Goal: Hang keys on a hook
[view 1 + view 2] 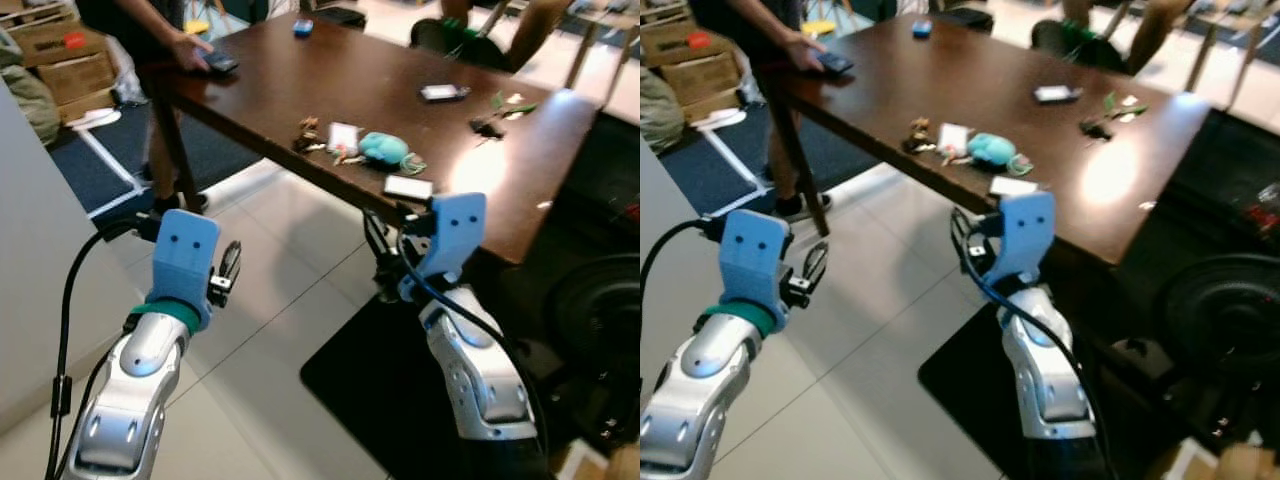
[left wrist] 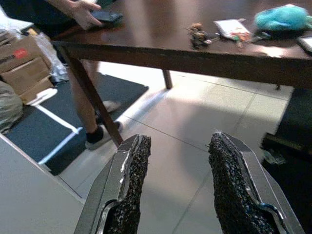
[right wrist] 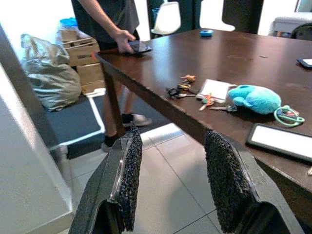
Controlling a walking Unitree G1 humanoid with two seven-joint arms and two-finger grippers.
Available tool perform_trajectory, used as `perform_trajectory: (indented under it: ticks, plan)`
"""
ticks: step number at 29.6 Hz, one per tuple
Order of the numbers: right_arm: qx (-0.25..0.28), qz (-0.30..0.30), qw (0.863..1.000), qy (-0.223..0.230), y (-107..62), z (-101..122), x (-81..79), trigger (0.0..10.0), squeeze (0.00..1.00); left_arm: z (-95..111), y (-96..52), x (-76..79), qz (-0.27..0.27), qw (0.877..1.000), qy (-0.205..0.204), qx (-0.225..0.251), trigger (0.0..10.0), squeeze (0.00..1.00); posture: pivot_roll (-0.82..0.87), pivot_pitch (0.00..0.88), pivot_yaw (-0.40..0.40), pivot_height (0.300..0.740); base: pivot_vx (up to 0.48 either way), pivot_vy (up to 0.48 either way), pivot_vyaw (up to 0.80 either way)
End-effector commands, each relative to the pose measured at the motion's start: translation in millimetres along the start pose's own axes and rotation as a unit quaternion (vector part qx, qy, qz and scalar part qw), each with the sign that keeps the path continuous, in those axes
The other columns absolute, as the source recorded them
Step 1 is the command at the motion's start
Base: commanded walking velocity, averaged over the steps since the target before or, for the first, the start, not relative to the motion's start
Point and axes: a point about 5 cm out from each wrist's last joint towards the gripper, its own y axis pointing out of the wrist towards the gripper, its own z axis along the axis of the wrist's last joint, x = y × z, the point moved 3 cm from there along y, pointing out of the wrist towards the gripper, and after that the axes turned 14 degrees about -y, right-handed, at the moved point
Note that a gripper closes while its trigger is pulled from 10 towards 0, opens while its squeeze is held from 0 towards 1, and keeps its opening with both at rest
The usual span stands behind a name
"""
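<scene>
We note left gripper [image 2: 175, 187] & right gripper [image 3: 173, 183] nearest us, short of the table [image 1: 330, 85] edge, jaws wide, nothing held. Keys [image 3: 181, 89] lie on table near its front edge, beside teal plush [image 3: 254, 99]. Person's hand [image 1: 188, 48] rests at table's far corner.

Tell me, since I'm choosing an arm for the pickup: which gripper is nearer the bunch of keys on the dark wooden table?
Right. The right gripper hangs just short of the table edge near the bunch of keys; the left gripper hovers over the tiled floor, farther off.
</scene>
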Motion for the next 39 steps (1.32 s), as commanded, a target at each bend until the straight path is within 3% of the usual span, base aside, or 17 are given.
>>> perform_trajectory:
  ticks: [1, 5, 26, 35, 39]
  plan:
    - [-0.008, -0.008, 1.0, 0.006, -3.0, -4.5, 4.9, 10.0, 0.0, -1.9, -0.9, 3.9, -0.007, 1.0, -0.001, -0.004, 10.0, 0.0, -0.06, 0.082, 0.106, 0.74, 0.442, 0.0, 0.0]
    - [-0.007, -0.008, 1.0, 0.01, -2.9, -4.2, 4.6, 10.0, 0.0, -2.0, -0.8, 3.9, -0.007, 1.0, -0.001, -0.004, 10.0, 0.0, -0.06, 0.081, 0.108, 0.74, 0.441, 0.0, 0.0]
    - [-0.014, -0.011, 1.0, 0.02, -2.2, -6.2, 4.8, 10.0, 0.0, -2.3, -0.5, 3.9, -0.011, 1.0, 0.0, -0.006, 10.0, 0.0, -0.05, 0.08, 0.113, 0.74, 0.431, 0.0, -0.8]
    - [-0.01, -0.011, 1.0, 0.015, -1.9, -5.1, 4.7, 10.0, 0.0, -7.3, -0.2, 4.1, -0.013, 1.0, 0.006, -0.023, 10.0, 0.0, -0.05, 0.081, 0.115, 0.74, 0.146, 0.0, 0.0]
    - [-0.009, -0.009, 1.0, 0.013, -1.9, -4.7, 4.2, 10.0, 0.0, -13.1, -2.4, 7.9, -0.043, 0.998, 0.019, -0.045, 10.0, 0.0, -0.05, 0.082, 0.116, 0.74, 0.0, 0.0, 0.0]
